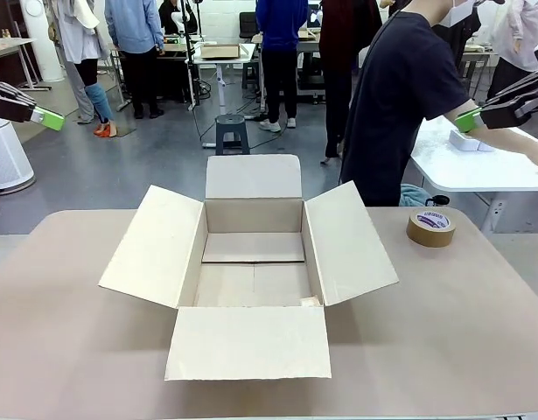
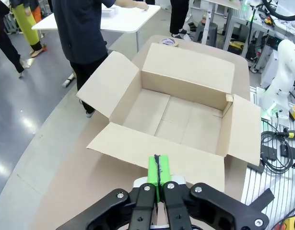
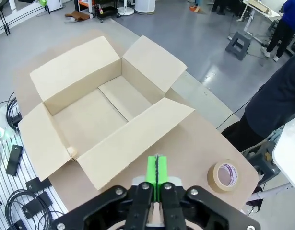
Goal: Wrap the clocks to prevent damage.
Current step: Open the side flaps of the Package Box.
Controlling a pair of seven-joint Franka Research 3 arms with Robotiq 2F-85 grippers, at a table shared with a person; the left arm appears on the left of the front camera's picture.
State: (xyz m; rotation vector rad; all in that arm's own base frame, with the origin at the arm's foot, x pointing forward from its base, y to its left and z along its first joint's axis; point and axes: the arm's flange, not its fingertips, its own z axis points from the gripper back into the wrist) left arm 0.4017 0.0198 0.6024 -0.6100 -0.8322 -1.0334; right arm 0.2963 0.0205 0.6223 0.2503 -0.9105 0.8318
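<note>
**One open box, one roll of tape, two raised grippers**

One cardboard box (image 1: 155,245) sits at the middle of the bench (image 1: 461,350). All four of its flaps are folded outward, and the bare bottom shows inside.

One roll of brown tape (image 1: 430,227) lies flat on the bench, to the right of the box and a little beyond it, well apart from the flaps.

The left gripper (image 2: 157,170) hangs high above the bench to the left of the box. Its jaws are pressed together, green pad against green pad. The right gripper (image 3: 157,168) hangs high to the right of the box, its jaws likewise pressed together on nothing.

One person (image 1: 408,87) stands beyond the box's far right corner, with an arm stretched over a white side table (image 1: 478,175). A small white object (image 1: 471,142) lies there, possibly a little carton; it is too small to tell.
</note>
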